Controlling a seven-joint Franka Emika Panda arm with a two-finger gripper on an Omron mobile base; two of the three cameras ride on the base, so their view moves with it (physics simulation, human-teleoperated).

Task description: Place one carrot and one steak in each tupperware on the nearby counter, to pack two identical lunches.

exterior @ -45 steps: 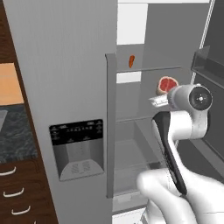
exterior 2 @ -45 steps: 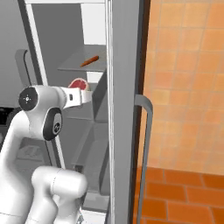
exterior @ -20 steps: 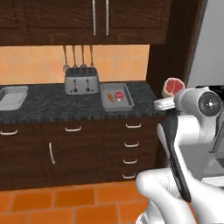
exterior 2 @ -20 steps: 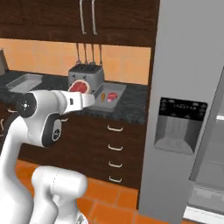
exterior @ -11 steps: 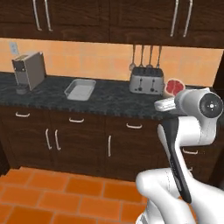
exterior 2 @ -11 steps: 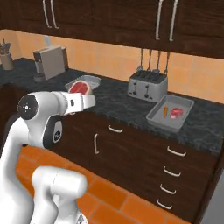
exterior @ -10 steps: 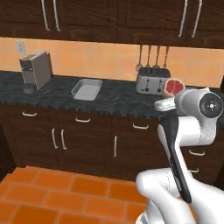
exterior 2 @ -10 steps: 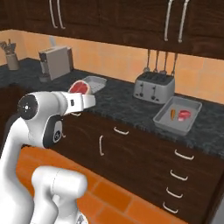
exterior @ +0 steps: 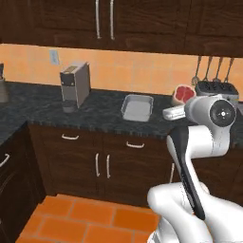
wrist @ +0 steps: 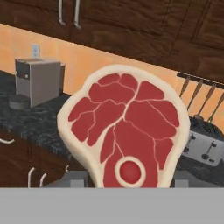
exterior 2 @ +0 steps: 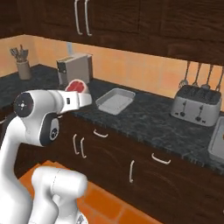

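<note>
Hand view, close up: a raw red steak (wrist: 124,131) with a pale fat rim and a round bone stands upright between the jaws of the gripper (wrist: 127,177), which are clamped on its lower edge, with grey finger pads showing on either side of it. Behind the meat runs the counter (wrist: 30,120), black stone with grey marbling, backed by an orange tiled wall under dark wood cabinets. From the left base view, the white arm rises at lower right and carries the steak (exterior: 182,94) out in front of its wrist, above the worktop's front edge (exterior: 95,124). An open grey tupperware (exterior: 137,107) lies on the counter just left of the held meat, and its inside looks bare from this angle. Farther left stands a grey coffee machine (exterior: 74,86), and at the far right a silver toaster (exterior: 217,89) sits below hanging utensils (exterior: 212,71). From the right base view, the steak (exterior 2: 76,85) is carried at the end of the arm, short of the same tray (exterior 2: 115,100), which rests near the counter's front edge between the coffee machine (exterior 2: 75,68) and the toaster (exterior 2: 195,106). A second grey tupperware (exterior 2: 217,142) is cut off at the right border. A utensil jar (exterior 2: 22,64) stands at the far left, and dark drawers with silver handles (exterior 2: 161,159) sit beneath the stone.
</note>
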